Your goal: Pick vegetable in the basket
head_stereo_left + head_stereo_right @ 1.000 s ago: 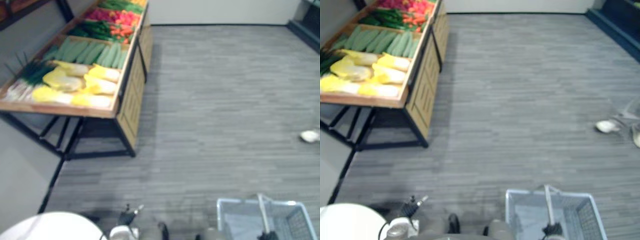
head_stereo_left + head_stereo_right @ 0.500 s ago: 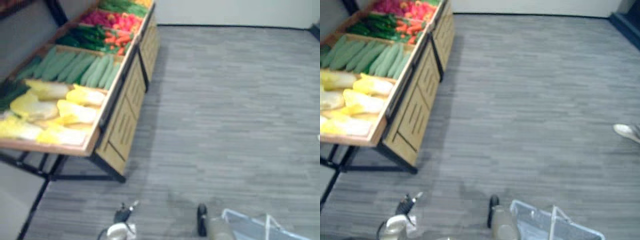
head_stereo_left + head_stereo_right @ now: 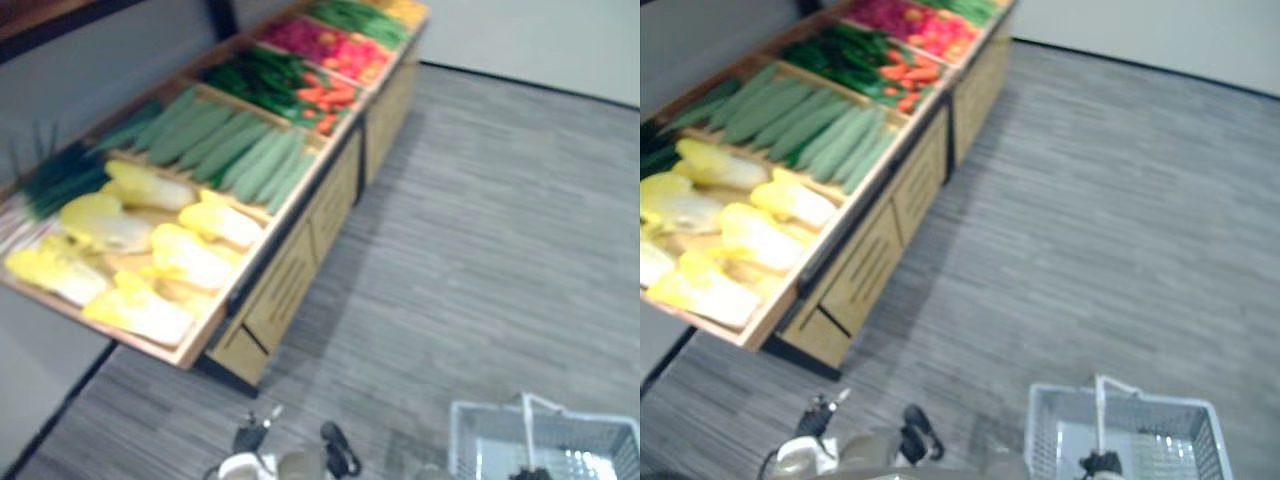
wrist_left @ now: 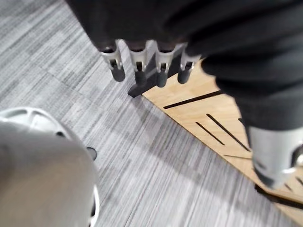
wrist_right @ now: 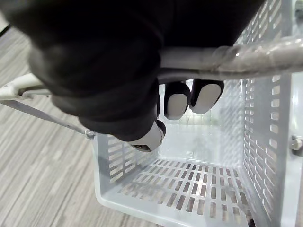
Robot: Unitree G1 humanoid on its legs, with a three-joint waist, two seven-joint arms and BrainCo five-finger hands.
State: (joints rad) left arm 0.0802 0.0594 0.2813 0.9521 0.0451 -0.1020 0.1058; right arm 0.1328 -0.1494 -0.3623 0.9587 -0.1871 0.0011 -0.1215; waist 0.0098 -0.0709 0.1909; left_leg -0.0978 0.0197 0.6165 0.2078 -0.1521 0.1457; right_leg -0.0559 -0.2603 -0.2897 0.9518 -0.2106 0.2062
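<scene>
The right hand (image 5: 104, 71) is curled round the handle (image 5: 246, 52) of the pale plastic basket (image 3: 1120, 402), which hangs low at the robot's right side with nothing in it. The left hand (image 4: 139, 59) hangs free with straight fingers and holds nothing, over the grey floor (image 4: 156, 165) just beside the wooden side panel of the counter (image 3: 300, 270).

The step in hand looks like closing in on the produce. To do it well, the robot should come square to the counter's long edge, carry the basket level and clear of the woodwork, and raise the free left hand over the rim before it reaches.

The vegetables lie above and ahead of that hand, to the robot's left and well apart from it: nearest the yellow cabbages (image 3: 185, 255), then the cucumbers (image 3: 250, 160), with carrots (image 3: 325, 97) farther along.
</scene>
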